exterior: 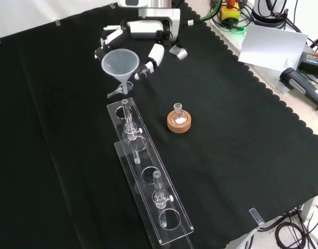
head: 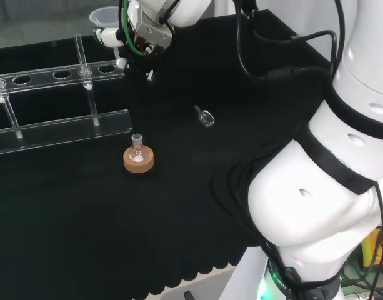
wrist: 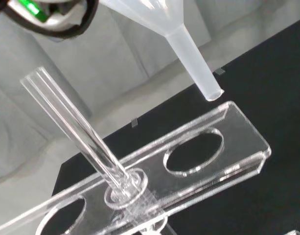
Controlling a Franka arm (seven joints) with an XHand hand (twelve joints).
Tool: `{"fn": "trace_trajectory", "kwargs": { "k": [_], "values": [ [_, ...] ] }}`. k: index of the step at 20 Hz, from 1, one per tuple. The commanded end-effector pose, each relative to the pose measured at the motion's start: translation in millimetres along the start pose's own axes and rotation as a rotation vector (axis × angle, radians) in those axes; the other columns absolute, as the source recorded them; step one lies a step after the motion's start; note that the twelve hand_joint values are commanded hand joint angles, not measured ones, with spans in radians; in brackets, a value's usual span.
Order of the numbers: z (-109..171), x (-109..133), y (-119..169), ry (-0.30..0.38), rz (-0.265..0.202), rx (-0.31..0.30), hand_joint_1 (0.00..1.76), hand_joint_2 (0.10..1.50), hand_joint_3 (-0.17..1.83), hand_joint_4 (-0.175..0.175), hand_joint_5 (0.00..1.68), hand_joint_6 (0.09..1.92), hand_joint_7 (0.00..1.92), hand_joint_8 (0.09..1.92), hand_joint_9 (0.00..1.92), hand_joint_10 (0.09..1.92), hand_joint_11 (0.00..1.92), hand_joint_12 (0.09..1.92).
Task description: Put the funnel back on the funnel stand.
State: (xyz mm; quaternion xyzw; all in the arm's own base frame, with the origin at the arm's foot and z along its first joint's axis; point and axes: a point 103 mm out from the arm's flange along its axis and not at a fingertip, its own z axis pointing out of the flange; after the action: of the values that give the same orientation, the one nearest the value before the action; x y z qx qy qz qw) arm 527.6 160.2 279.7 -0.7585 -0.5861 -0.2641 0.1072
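Front view: our hand (exterior: 140,39) pinches translucent funnel (exterior: 120,63) by cone, fingers curled round it. We hold funnel upright, spout just above end hole of clear funnel stand (exterior: 148,176). Flask on cork ring (exterior: 178,123) stands beside stand.

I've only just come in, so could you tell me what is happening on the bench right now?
The robot hand is holding a clear funnel above the end of the clear funnel stand. In the wrist view the funnel's spout hangs beside the end hole of the stand's top plate, not yet through it. A small flask sits on a cork ring next to the stand, and a small glass piece lies on the black cloth.
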Motion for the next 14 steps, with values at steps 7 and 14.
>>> {"fn": "trace_trajectory", "kwargs": {
  "k": [7,14],
  "values": [
    [20,-1,11,0.023,-0.008,0.002,0.82,0.58,0.65,-0.019,0.65,0.09,0.8,0.66,0.54,0.66,0.0,1.55],
    [25,7,22,0.038,-0.019,-0.001,0.82,0.58,0.65,-0.018,0.65,0.09,0.8,0.66,0.54,0.66,0.0,1.56]
  ]
}}
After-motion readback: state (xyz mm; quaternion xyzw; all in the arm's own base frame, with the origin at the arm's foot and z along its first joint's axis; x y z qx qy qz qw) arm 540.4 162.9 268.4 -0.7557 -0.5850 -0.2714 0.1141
